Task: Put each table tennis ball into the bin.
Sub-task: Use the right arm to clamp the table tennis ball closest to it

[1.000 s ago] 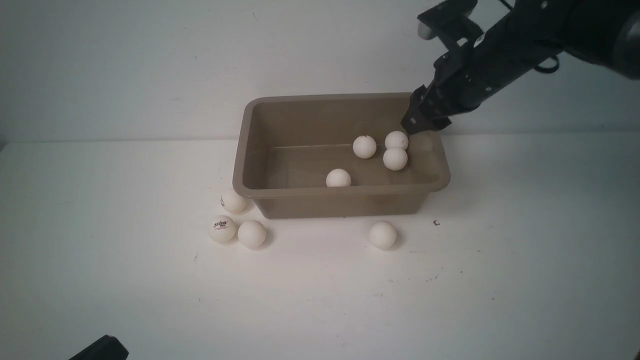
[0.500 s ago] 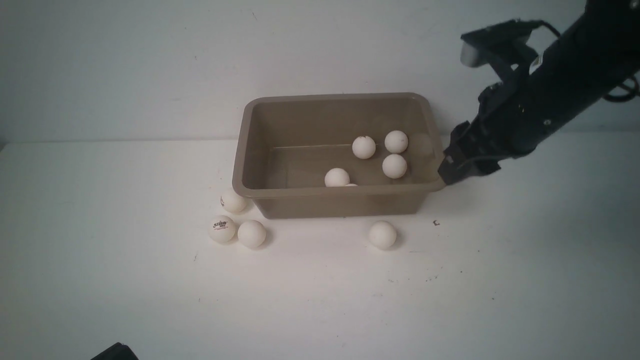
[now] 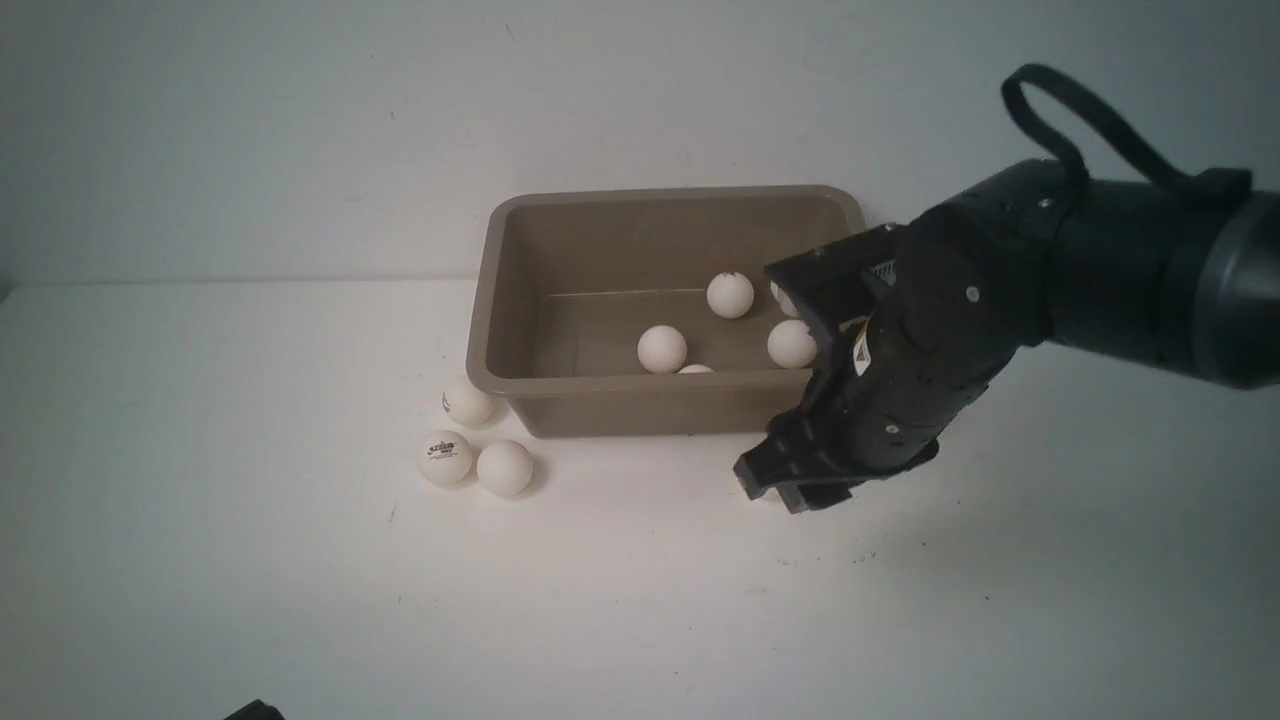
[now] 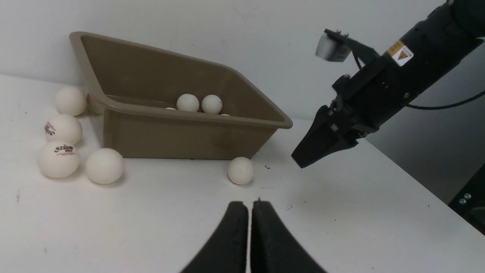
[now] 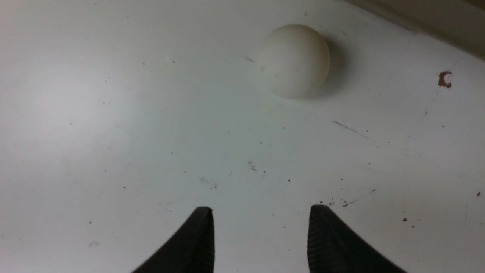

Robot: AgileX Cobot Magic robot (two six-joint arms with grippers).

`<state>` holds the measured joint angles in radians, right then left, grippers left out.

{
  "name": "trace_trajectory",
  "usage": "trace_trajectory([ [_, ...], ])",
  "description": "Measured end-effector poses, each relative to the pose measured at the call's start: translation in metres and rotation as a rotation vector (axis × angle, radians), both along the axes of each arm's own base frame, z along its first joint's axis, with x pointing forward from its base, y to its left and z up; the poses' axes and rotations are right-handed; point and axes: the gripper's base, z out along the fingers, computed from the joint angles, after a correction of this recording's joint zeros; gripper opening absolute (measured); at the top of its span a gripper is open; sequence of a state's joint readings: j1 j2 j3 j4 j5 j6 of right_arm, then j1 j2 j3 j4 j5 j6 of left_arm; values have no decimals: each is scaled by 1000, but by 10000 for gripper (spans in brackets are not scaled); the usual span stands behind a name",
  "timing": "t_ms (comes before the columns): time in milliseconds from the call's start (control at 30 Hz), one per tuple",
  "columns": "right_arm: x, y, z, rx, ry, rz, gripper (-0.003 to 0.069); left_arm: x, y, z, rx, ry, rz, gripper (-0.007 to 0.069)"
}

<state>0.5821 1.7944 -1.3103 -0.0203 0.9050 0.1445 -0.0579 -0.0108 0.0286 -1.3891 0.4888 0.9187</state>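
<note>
Broadly, a white table (image 3: 200,600) fills the scene, with a pale wall (image 3: 300,120) behind it. The right arm (image 3: 1100,270) reaches in from the right and bends down across the near right corner of the bin (image 3: 480,330). That bin sits upright towards the back of the table, one long side facing the robot.

The right gripper (image 3: 790,488) hangs low over the table just in front of the bin's near wall. Its jaws are spread apart with nothing between them. The left gripper (image 4: 249,204) is held up high above the table, well apart from the bin, its jaws pressed together and empty.

The table tennis balls (image 3: 662,348) lie in two places. Inside the bin, three show whole in the front view, a fourth peeps over the near rim, and a fifth is half hidden behind the right arm. Outside, a cluster (image 3: 504,467) of balls lies close together by the bin's near left corner. A lone ball (image 5: 293,60) rests on the table near the bin's near wall, ahead of the right gripper's fingertips and untouched by them. The front view hides it behind that gripper.
</note>
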Motion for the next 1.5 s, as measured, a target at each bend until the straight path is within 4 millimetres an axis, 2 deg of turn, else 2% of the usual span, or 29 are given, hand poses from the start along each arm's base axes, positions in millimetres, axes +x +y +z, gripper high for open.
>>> trace_trajectory([
  [233, 17, 10, 0, 35, -21, -54, 371, 0, 0, 3, 5, -39, -6, -1],
  [433, 34, 22, -3, 44, -29, -58, 379, 0, -1, 5, 7, -68, -9, -1],
  [633, 47, 30, -13, 21, 3, -60, 379, 0, -1, 6, -5, -72, -8, -1],
  [1500, 62, 34, -56, -84, 47, -60, 379, 0, -1, 6, -4, -74, -8, -1],
])
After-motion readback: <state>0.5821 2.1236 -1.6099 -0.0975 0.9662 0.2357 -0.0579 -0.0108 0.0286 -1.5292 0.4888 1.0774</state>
